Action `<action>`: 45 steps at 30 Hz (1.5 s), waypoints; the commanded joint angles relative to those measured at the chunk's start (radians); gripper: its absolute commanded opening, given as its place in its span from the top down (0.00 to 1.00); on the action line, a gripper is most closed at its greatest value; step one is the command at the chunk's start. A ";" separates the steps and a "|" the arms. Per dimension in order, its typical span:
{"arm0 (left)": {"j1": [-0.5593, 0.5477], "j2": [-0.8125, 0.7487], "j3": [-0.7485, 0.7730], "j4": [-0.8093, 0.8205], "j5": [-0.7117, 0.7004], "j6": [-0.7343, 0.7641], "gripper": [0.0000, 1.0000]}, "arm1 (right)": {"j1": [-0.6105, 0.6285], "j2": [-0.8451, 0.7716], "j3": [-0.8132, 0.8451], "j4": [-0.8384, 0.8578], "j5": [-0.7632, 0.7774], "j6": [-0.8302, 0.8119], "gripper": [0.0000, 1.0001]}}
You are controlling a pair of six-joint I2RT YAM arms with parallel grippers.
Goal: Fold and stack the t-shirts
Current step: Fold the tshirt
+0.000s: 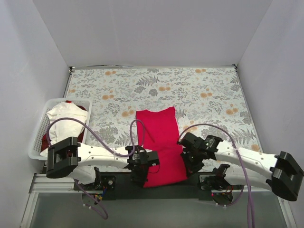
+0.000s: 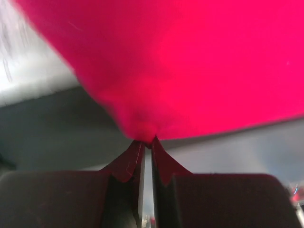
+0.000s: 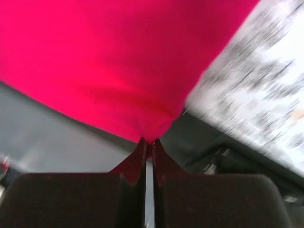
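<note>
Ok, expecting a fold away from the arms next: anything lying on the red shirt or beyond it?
Nothing visible: left gripper and right gripper pinch the red t-shirt at its near corners; its surface is bare, the basket sits off left.

White slatted basket (image 1: 37, 137) — left edge of floral cloth (image 1: 204, 90).

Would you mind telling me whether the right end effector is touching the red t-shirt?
Touching. The right wrist view shows the right end effector pinching a puckered edge of the red t-shirt, with the cloth bunched right at its closed tips.
</note>
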 commanded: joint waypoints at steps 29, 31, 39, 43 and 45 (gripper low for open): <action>0.713 -0.080 0.443 -0.141 -0.007 0.376 1.00 | -0.330 0.411 0.967 -0.321 0.126 -0.417 0.99; 0.743 -0.066 0.446 -0.115 0.002 0.388 1.00 | -0.346 0.436 0.990 -0.305 0.117 -0.438 0.99; 0.821 -0.001 0.423 -0.009 0.013 0.411 1.00 | -0.409 0.541 1.057 -0.194 0.112 -0.501 0.99; 0.844 0.037 0.419 0.043 -0.030 0.420 1.00 | -0.444 0.593 1.044 -0.123 0.085 -0.512 0.99; 0.858 0.064 0.416 0.082 -0.056 0.422 1.00 | -0.455 0.614 1.033 -0.091 0.081 -0.515 0.99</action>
